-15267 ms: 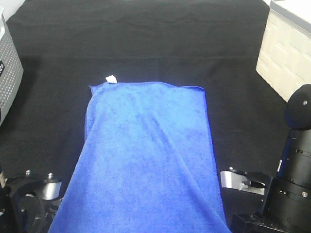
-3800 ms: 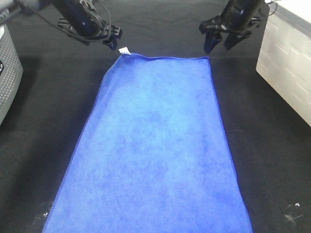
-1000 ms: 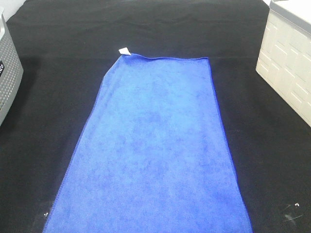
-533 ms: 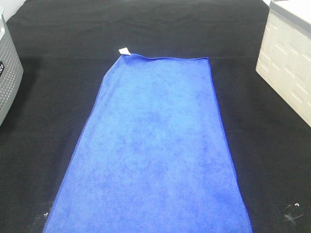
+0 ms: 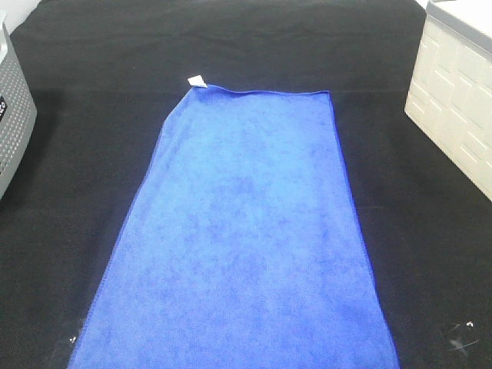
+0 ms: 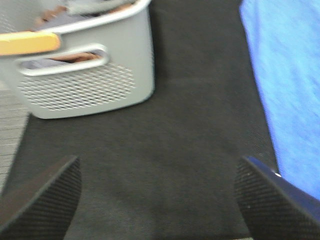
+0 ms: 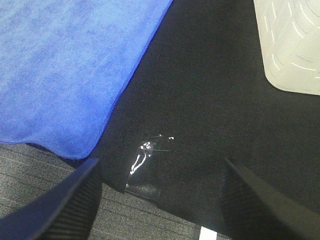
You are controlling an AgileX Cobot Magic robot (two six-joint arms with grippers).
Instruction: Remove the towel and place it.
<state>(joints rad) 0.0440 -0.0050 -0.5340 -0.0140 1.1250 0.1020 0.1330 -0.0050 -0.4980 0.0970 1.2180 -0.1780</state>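
The royal-blue towel lies spread flat on the black cloth-covered table, its small white tag at the far left corner. Neither arm shows in the exterior high view. In the left wrist view my left gripper is open and empty above black cloth, with the towel's edge to one side. In the right wrist view my right gripper is open and empty above black cloth, beside the towel's near corner.
A grey perforated basket stands at the table's left edge; in the left wrist view the basket holds some items. A white plastic bin stands at the right, and also shows in the right wrist view. Clear tape marks the cloth.
Over the last second nothing on the table has moved. Earlier, both grippers were at the towel's far corners; they have since pulled back out of the overhead view, leaving the towel flat.
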